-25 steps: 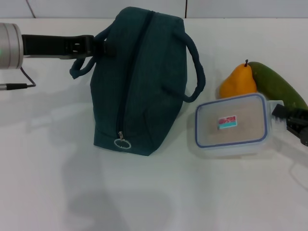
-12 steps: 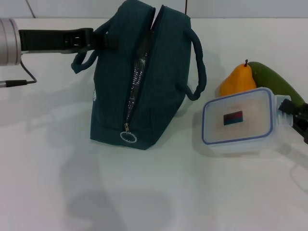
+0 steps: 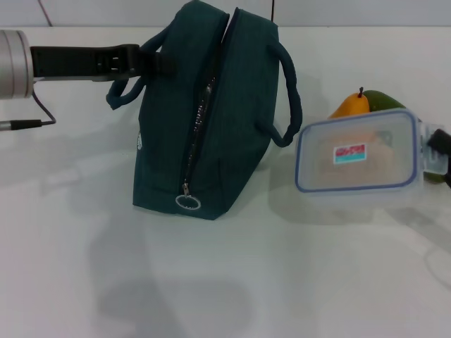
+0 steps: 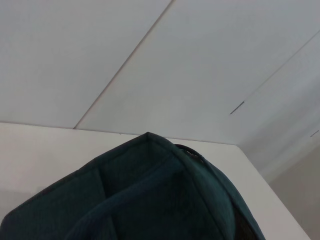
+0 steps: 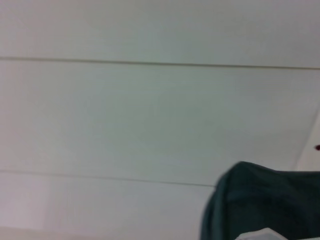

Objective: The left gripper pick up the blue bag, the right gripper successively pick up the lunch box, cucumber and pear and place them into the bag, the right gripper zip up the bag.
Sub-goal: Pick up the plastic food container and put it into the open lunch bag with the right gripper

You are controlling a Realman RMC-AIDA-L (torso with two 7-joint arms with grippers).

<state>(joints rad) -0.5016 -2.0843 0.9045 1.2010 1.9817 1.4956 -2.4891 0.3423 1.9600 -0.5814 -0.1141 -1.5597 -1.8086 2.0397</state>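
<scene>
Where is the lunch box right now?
In the head view the lunch box is on the robot's right, beside the blue bag and in front of the pear, held at its right end by the right gripper.

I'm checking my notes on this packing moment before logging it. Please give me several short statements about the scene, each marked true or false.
1. The blue bag stands on the table with its zipper partly open. True.
2. The lunch box lies inside the bag. False: it is outside, on the bag's right, held at its right end by the right tool.
3. The left tool is at the bag's left handle. True.
4. The pear is in front of the lunch box. False: it shows behind it, beside the cucumber.
</scene>
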